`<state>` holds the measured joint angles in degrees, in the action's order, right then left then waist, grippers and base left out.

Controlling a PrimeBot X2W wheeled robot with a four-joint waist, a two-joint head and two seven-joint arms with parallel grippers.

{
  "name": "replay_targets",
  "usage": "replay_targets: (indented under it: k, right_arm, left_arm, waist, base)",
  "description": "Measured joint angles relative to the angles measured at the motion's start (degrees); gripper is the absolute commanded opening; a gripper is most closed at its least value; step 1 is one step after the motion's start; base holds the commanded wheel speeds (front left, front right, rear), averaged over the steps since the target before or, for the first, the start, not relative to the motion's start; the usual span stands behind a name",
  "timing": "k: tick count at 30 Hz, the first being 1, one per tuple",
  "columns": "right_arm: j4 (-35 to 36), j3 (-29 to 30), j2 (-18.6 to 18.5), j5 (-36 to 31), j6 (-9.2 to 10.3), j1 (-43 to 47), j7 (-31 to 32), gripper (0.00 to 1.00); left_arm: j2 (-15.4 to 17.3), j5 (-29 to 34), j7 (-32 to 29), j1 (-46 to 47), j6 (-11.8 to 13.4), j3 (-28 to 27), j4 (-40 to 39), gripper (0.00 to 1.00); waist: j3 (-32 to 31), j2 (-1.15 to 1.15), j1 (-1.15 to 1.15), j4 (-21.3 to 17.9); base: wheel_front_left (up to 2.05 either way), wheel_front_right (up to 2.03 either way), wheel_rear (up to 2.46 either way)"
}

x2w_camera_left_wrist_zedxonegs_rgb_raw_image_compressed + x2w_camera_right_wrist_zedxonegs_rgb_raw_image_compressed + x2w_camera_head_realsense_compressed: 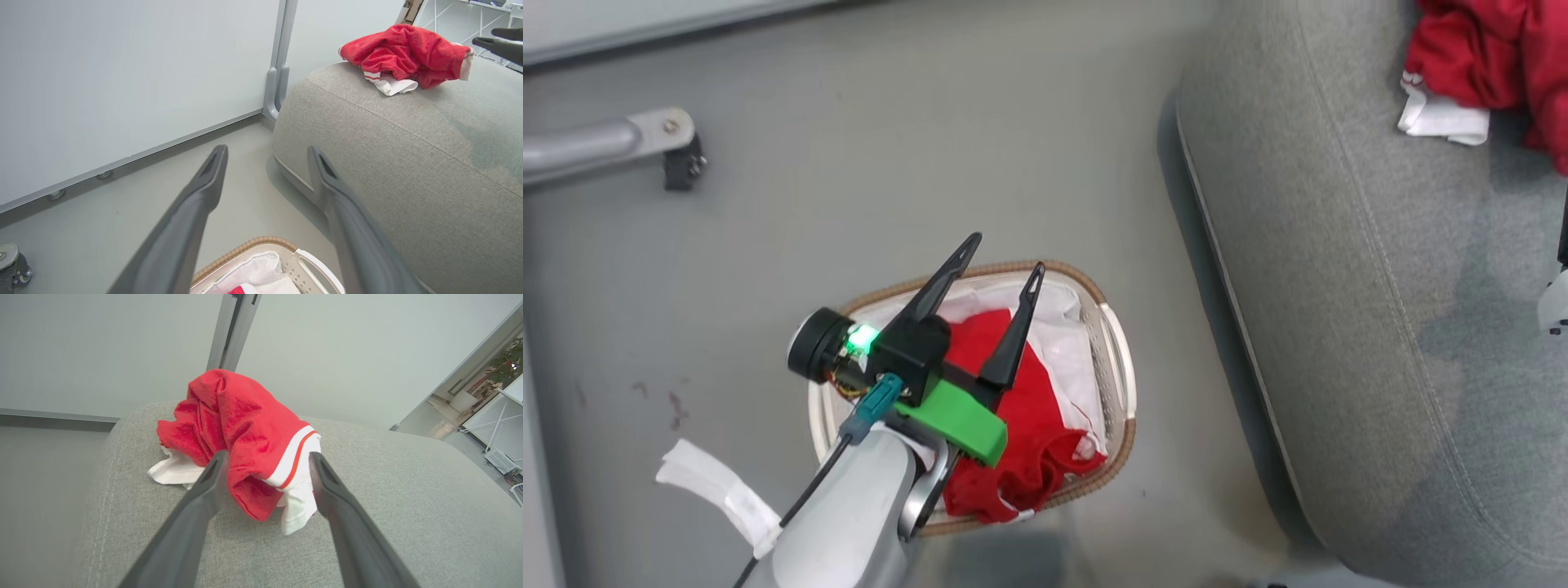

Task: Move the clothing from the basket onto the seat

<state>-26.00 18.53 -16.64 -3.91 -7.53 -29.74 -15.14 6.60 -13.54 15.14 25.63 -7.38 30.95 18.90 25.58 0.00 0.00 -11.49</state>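
Clothing [1023,429] in bright red lies crumpled inside the basket [1125,384], on the white liner [1068,347]. A second garment [245,433] – red with white panels – sits heaped on the seat [408,498], near a rounded corner.

The basket stands on the grey floor [931,122], near the seat's edge but apart from it.

Left gripper [1006,252]: positioned above the basket, its two dark fingers spread wide with nothing between them. In the head view they overlap the red cloth and the liner.

Right gripper [267,455]: positioned over the seat, jaws spread wide and gripping nothing. In the right wrist view the second garment lies just beyond the fingertips, framed between them. Contact between the tips and the cloth cannot be determined.
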Motion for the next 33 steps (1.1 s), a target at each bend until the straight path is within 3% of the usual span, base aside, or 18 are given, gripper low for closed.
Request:
replay_targets:
  k: [11, 23, 33]
  right_arm:
    - [-1.1, -5.4, -0.4, 1.5, 0.0, -0.7, 0.0, 1.0]
    - [-0.1, -10.9, 7.7, 3.0, 0.0, 1.6, 0.0, 1.0]
    - [-0.4, -14.4, 13.1, 4.1, 0.0, 7.2, 0.0, 1.0]
  left_arm:
    - [-2.0, 0.1, 0.0, -6.3, 0.0, -7.9, -0.9, 1.0]
    - [-2.9, 1.0, 0.0, -14.5, 0.3, -18.4, -0.9, 1.0]
    - [-3.6, 0.3, 0.0, -19.6, 0.3, -24.7, -1.8, 1.0]
  waist:
    - [-9.8, 0.0, 0.0, 3.9]
    - [-16.9, 0.0, 0.0, 9.2]
    - [-20.2, 0.0, 0.0, 11.5]
  base:
    - [0.0, 0.0, 0.0]
    - [0.0, 0.0, 0.0]
    - [0.0, 0.0, 0.0]
